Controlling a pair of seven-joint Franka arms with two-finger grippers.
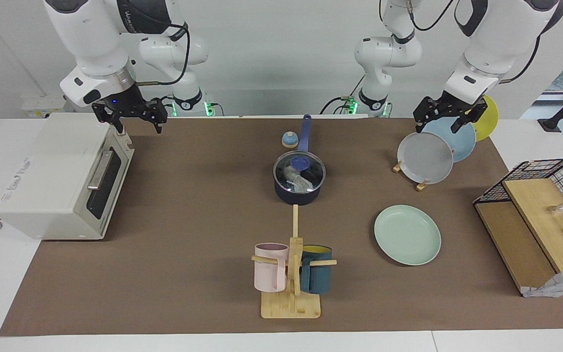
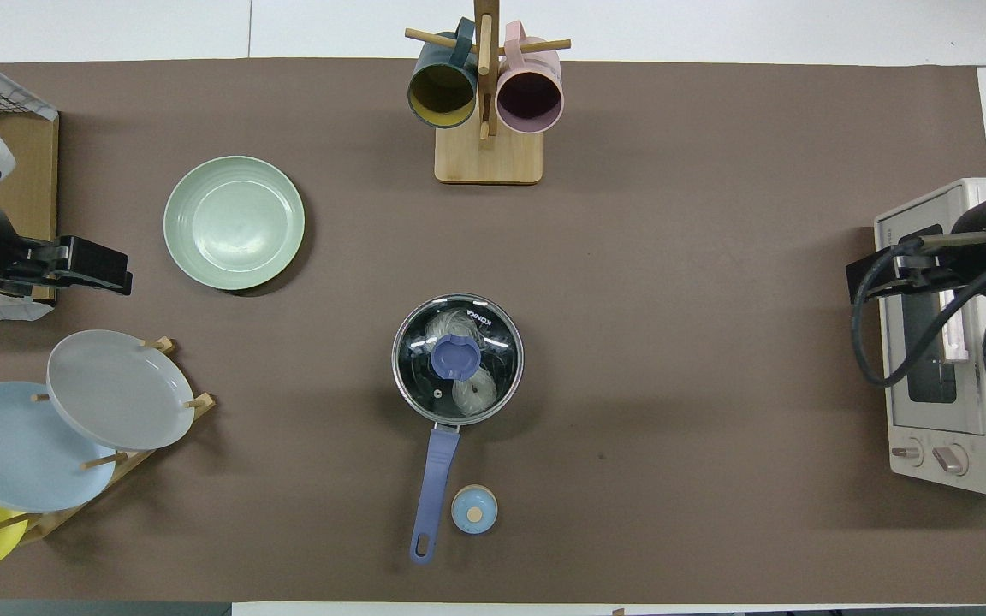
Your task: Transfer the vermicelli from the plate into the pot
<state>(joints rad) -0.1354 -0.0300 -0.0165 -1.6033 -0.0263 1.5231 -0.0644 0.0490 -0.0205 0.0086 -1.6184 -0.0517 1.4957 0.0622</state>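
Note:
The dark navy pot (image 1: 299, 193) stands mid-table with its long blue handle (image 2: 433, 492) pointing toward the robots. A glass lid with a blue knob (image 2: 456, 356) covers it. The whitish vermicelli (image 2: 473, 392) lies inside, seen through the lid, and also shows in the facing view (image 1: 299, 182). The mint-green plate (image 1: 407, 234) lies bare toward the left arm's end, also in the overhead view (image 2: 234, 222). My right gripper (image 1: 138, 127) is open and empty, raised over the toaster oven's corner. My left gripper (image 1: 435, 128) is open and empty, waiting over the plate rack.
A toaster oven (image 1: 61, 176) stands at the right arm's end. A mug tree (image 1: 291, 274) holds a pink and a teal mug. A rack (image 2: 116, 445) holds grey, light blue and yellow plates. A small blue round object (image 2: 474, 509) sits beside the pot's handle. A wire basket (image 1: 545, 195) holds wooden boards.

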